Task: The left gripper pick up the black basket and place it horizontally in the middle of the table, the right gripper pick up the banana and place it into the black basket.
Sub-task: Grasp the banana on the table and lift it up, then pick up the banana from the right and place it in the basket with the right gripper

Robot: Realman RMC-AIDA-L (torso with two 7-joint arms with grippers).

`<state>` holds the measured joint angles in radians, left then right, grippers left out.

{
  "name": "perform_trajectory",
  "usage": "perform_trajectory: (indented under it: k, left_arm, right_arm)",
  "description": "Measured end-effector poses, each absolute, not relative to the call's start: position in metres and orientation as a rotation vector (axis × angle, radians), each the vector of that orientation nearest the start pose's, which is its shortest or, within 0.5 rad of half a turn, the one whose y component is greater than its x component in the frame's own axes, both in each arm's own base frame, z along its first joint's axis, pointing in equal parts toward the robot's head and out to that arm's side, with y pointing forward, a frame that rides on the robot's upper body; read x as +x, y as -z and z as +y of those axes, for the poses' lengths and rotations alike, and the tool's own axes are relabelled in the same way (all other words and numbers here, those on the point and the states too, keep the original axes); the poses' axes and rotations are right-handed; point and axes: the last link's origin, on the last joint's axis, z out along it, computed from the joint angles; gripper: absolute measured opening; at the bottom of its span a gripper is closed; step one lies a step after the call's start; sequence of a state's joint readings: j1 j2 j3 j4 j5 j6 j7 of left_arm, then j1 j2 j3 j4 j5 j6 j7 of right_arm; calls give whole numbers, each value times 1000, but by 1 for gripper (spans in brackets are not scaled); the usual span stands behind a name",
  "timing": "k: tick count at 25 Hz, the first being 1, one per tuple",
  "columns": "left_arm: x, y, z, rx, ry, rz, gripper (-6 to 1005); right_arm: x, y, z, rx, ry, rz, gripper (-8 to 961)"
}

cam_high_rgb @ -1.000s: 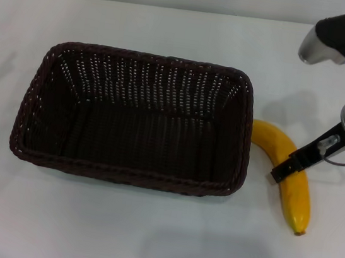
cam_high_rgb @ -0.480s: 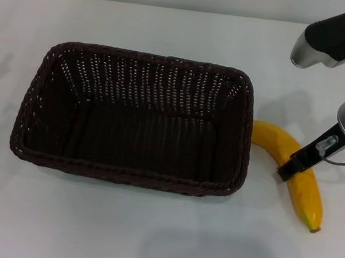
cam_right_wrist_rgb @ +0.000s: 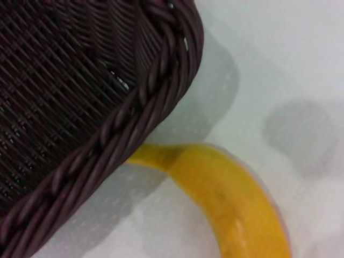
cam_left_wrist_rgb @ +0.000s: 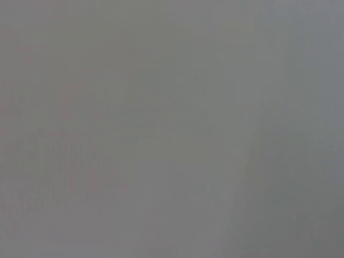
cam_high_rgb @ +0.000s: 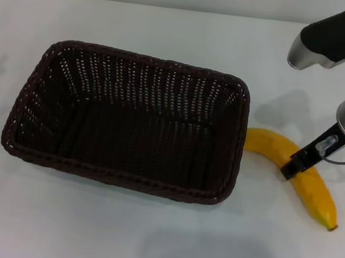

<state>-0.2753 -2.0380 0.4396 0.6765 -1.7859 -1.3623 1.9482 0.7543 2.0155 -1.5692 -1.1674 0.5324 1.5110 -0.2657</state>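
White desk (cam_high_rgb: 145, 240) surface fills the head view, with a paler band along its far edge. 1 black basket (cam_high_rgb: 129, 120) sits on it, left of centre, long side running left to right, opening upward, slightly rotated. 1 banana (cam_high_rgb: 294, 173) lies flat on the desk just right of the basket; its stem end points toward the basket's right wall and its tip points near-right. In the right wrist view the stem end (cam_right_wrist_rgb: 145, 156) passes under the basket's braided rim (cam_right_wrist_rgb: 156, 91).

Right hand (cam_high_rgb: 291, 167) is lowered onto the banana's middle; whether it is open or closed on the fruit cannot be determined. Left hand is not visible; the left wrist view shows only uniform grey.
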Motion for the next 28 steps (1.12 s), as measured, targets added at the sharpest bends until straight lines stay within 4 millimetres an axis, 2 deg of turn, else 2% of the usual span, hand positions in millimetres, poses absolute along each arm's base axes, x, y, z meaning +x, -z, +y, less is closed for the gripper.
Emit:
perform_trajectory:
  k: [6,13,18,21,24,28]
  left_arm:
    - [-355,-137,304,-1700,959,-620,895]
    - [-357,-137,301,-1687,962,-624,895]
    - [-357,-137,300,-1685,963,-628,894]
    - [-358,-137,300,-1684,962,-631,894]
    - [-360,-136,299,-1679,954,-637,894]
    - [-362,-135,297,-1669,945,-636,894]
  right_arm:
    - [180,7,382,-2362,654,1087,503]
    - [182,-35,404,-2267,503,1044,493]
    - [169,-78,418,-2232,316,958,494]
    - [147,-95,417,-2281,155,868,494]
    - [118,-90,408,-2435,-15,764,495]
    - [88,-62,392,-2686,-157,609,494]
